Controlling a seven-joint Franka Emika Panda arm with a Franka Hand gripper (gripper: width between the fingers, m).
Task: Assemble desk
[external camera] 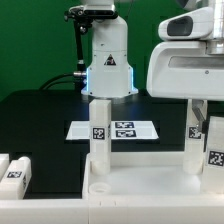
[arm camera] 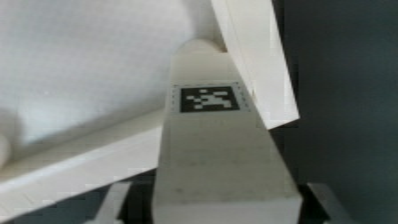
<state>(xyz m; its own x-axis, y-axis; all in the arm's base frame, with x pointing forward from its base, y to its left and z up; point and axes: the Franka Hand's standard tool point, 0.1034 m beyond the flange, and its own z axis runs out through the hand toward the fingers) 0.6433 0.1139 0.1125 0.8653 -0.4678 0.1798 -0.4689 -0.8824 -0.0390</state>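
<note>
The white desk tabletop (external camera: pixel 140 185) lies rim-up at the front. One white leg (external camera: pixel 98 140) stands upright in its far corner on the exterior view's left. A second leg (external camera: pixel 197 138) stands at the far corner on the exterior view's right, behind my gripper (external camera: pixel 197 105). A third tagged leg (external camera: pixel 215 152) stands just beside it. In the wrist view my gripper (arm camera: pixel 222 205) straddles that leg (arm camera: pixel 214 150), whose tag faces the camera. The fingers (arm camera: pixel 118 200) press in on both of its sides. Beyond the leg I see the tabletop (arm camera: pixel 71 90) and its rim.
The marker board (external camera: pixel 115 128) lies flat on the black table behind the tabletop, in front of the robot's base (external camera: pixel 108 70). Loose white tagged legs (external camera: pixel 15 170) lie at the exterior view's left edge.
</note>
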